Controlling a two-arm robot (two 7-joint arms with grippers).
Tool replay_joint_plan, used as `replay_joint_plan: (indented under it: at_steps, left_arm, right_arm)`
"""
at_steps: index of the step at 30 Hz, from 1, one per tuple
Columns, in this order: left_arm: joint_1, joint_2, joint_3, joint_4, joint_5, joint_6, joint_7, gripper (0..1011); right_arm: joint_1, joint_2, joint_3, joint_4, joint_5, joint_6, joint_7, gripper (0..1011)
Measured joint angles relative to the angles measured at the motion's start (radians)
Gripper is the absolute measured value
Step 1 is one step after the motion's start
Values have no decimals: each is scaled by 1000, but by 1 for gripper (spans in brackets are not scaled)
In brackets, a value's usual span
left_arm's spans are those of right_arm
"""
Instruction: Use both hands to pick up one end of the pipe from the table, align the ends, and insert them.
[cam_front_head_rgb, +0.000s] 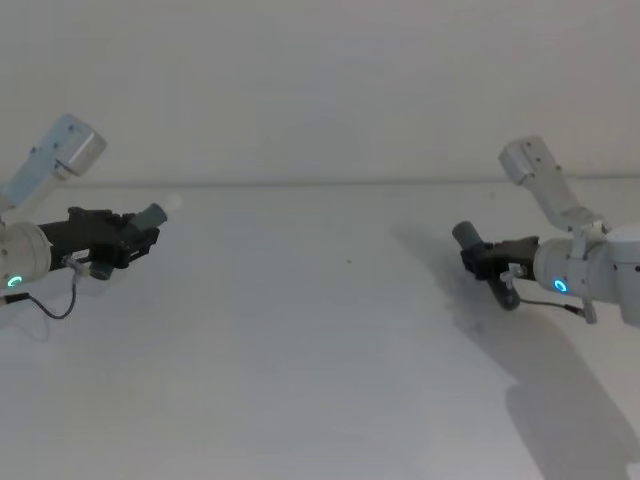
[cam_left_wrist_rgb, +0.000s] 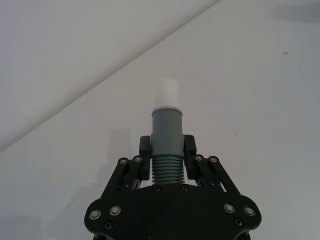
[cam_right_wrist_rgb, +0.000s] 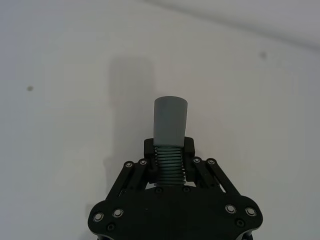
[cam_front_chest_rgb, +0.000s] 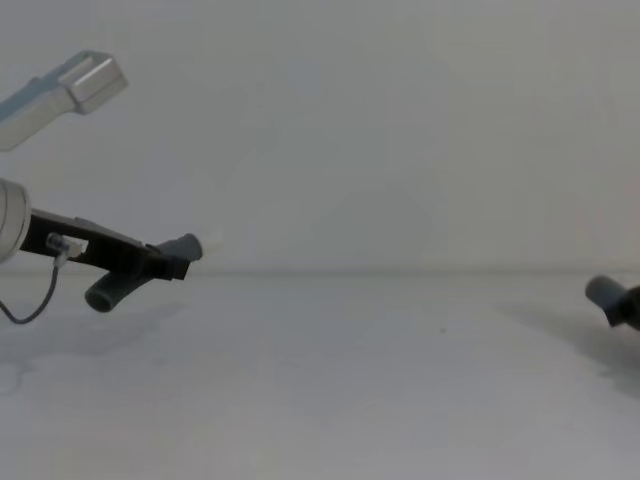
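The left gripper (cam_front_head_rgb: 138, 240) is at the left side of the table (cam_front_head_rgb: 320, 360) and is clamped on the ribbed part of the pipe piece with the whitish tip (cam_front_head_rgb: 152, 215). In the left wrist view both black fingers (cam_left_wrist_rgb: 144, 146) press on the ribs just below the smooth grey collar, and the whitish tip (cam_left_wrist_rgb: 167, 92) points away from the wrist. In the chest view this piece is tilted and hangs above the table surface, with its shadow under it. A thin black cable (cam_front_head_rgb: 55, 305) hangs in a loop under the left wrist.

The right gripper (cam_front_head_rgb: 490, 262) is at the right side of the table, well apart from the left one. It grips the second pipe piece (cam_front_head_rgb: 466, 236) on its ribs. In the right wrist view the smooth grey cuff (cam_right_wrist_rgb: 170, 120) stands out beyond the fingertips. This piece is also tilted, with the cuff up. I cannot tell if its lower end touches the table.
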Motion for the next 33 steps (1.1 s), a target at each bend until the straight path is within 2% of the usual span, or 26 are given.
replay_joint_plan:
  at_steps: [1,3,11,20,26,33]
  left_arm:
    - [-9,6,10,2,5,-8,-14,358]
    - [-16,11,22,5,10,-15,-26,358]
    - [-48,37,76,11,50,-67,-75,358]
    - [-74,53,118,16,81,-140,-111,358]
    - [-98,55,144,26,99,-192,-129,358]
    - [-131,48,168,49,116,-241,-144,358]
  right_arm:
    - [0,0,0,0,0,0,0,286]
    - [9,19,-25,-18,-24,-25,19,286]
    - [37,71,-85,-68,-89,-85,67,286]
    - [83,128,-161,-101,-175,-149,125,286]
    - [116,153,-207,-104,-228,-190,160,286]
    - [174,176,-274,-77,-312,-260,208,286]
